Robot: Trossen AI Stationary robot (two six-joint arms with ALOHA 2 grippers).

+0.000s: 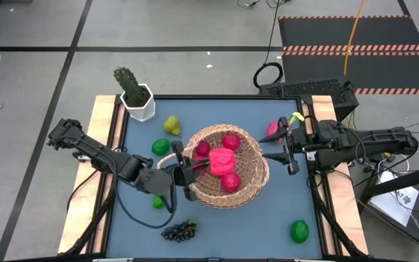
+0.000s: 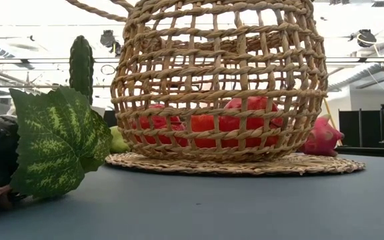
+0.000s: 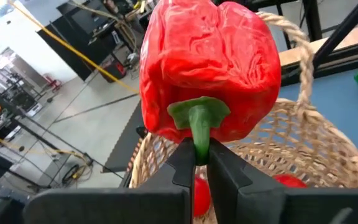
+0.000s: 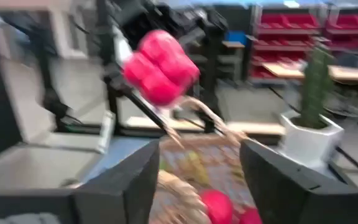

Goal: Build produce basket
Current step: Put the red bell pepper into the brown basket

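The tan woven basket (image 1: 249, 178) stands mid-table with red apples (image 1: 230, 141) inside, also visible through its wall (image 2: 219, 80). My left gripper (image 1: 195, 169) reaches over the basket's left rim, shut on a red bell pepper (image 1: 222, 161), which fills the left wrist view (image 3: 210, 68). My right gripper (image 1: 286, 149) hovers open at the basket's right rim with nothing between its fingers (image 4: 138, 180). A pink dragon fruit (image 1: 273, 129) lies on the table just beyond it. My left gripper pinches the pepper's green stem (image 3: 199, 134) between its two fingertips (image 3: 185, 165). The fingers come nearly level from the table's left. The pepper sticks out past the fingertips, stem end toward the gripper, lifted clear above the basket's inside.
Loose on the blue table: a yellow-green pear (image 1: 172, 125), limes (image 1: 161, 146) (image 1: 158, 201) (image 1: 299, 231) and a dark grape bunch (image 1: 180, 231) with its leaf (image 2: 59, 140). A potted cactus (image 1: 133, 91) stands at the far left corner.
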